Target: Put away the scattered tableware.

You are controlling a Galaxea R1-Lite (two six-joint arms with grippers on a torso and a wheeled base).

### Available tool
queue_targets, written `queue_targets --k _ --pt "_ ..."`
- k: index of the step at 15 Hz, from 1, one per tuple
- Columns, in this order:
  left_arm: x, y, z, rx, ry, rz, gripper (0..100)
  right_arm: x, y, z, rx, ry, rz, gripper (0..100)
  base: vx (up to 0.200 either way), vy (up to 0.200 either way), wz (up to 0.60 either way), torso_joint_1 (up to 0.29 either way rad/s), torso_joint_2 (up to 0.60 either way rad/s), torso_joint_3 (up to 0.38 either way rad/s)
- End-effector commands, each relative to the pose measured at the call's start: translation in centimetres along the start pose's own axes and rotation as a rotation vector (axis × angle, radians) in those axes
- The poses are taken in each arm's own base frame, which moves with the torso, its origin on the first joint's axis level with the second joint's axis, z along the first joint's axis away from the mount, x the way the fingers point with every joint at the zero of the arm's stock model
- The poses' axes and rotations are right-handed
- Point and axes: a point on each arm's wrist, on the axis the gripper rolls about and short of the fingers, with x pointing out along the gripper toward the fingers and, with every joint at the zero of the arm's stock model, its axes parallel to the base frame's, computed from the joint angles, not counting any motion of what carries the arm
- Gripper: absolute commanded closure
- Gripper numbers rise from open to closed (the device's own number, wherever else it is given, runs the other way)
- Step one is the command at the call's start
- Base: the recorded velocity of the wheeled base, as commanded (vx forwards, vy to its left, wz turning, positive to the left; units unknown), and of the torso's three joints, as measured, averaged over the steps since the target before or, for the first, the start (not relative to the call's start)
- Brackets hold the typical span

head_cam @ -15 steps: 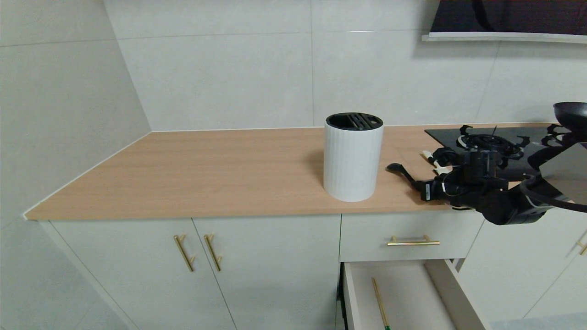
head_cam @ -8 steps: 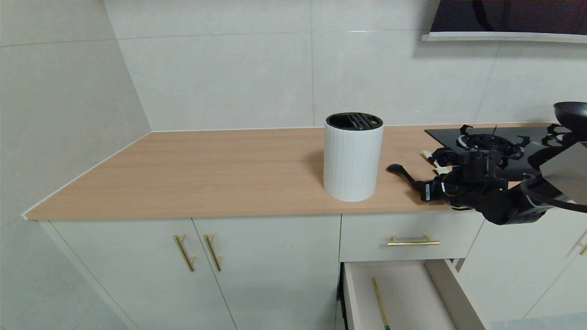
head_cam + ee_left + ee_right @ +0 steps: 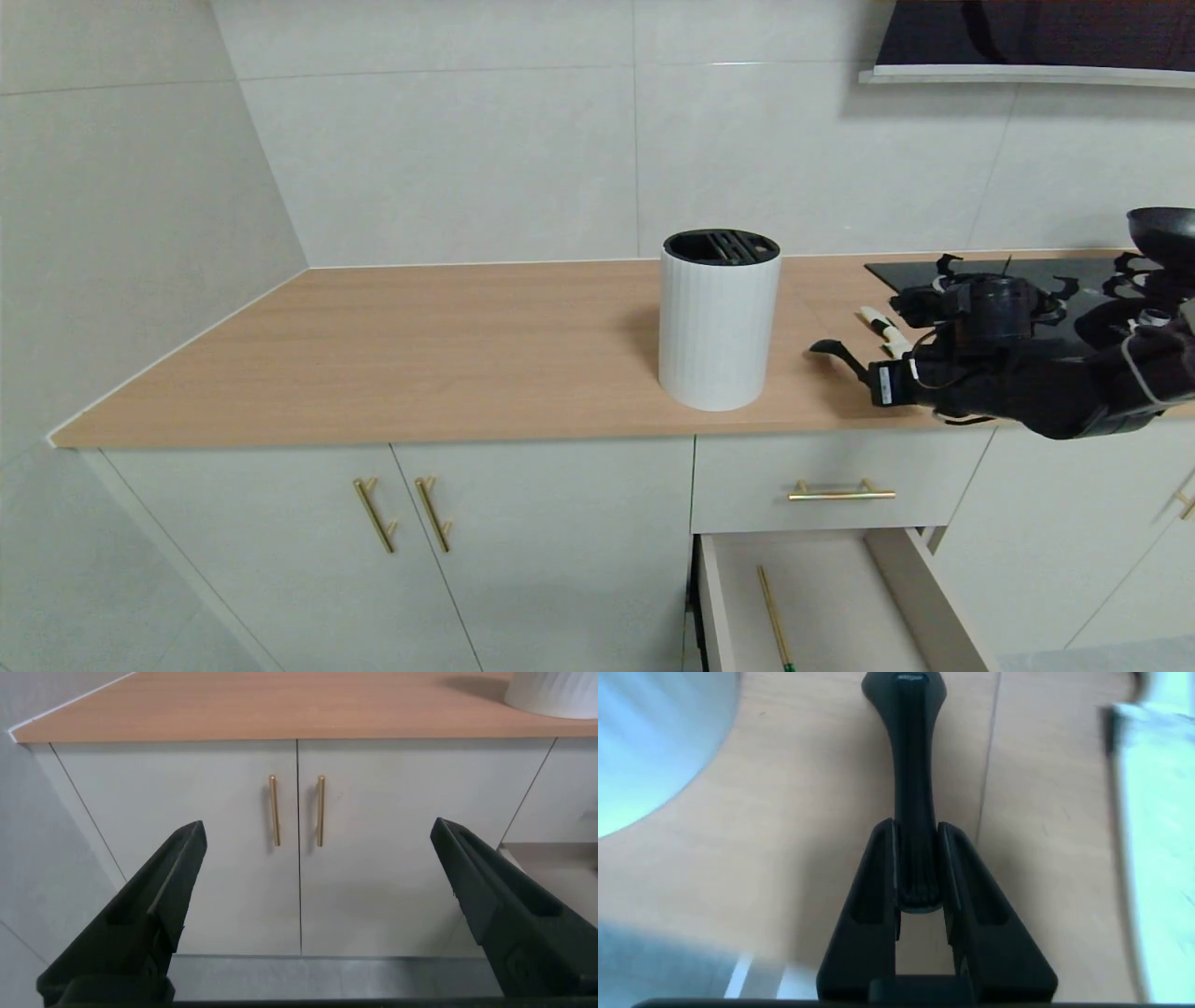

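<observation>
My right gripper [image 3: 861, 371] is shut on the handle of a black utensil [image 3: 829, 351], low over the wooden counter [image 3: 448, 345] just right of the white ribbed utensil holder [image 3: 719, 322]. In the right wrist view the fingers [image 3: 878, 882] clamp the utensil [image 3: 910, 756], with the holder [image 3: 654, 747] beside it. A white-handled knife [image 3: 882, 329] lies on the counter behind the gripper. My left gripper [image 3: 318, 943] is open and holds nothing, low down in front of the cabinet doors [image 3: 299, 831].
A black gas hob [image 3: 1008, 280] with a dark pan [image 3: 1162, 229] stands at the counter's right end. Below the counter edge a drawer [image 3: 822, 607] is pulled out, with a thin gold stick [image 3: 773, 616] inside. The counter's left half is bare.
My right gripper has shifted a little to the right and risen with the black utensil, uncovering more of the white-handled knife. The holder has not moved.
</observation>
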Motion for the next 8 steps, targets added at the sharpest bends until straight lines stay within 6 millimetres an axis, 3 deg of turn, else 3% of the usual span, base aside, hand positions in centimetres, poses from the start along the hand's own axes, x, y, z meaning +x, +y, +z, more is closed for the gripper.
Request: queue_targets --k 1,5,8 --pt "0.0 0.0 0.0 -0.001 0.002 0.001 0 -5.7 1.1 1.2 0.062 -0.014 -0.038 100 0.0 0.0 0.0 0.0 0.0 0.0" --pt "0.0 0.0 0.0 -0.001 0.002 0.001 0 -12.2 1.2 0.4 0.082 -0.023 -0.058 100 0.0 0.0 0.0 0.0 0.0 0.0" --pt "0.0 0.0 0.0 -0.001 0.002 0.001 0 -14.9 1.4 -1.4 0.081 0.049 -0.049 100 0.0 0.0 0.0 0.0 0.0 0.0"
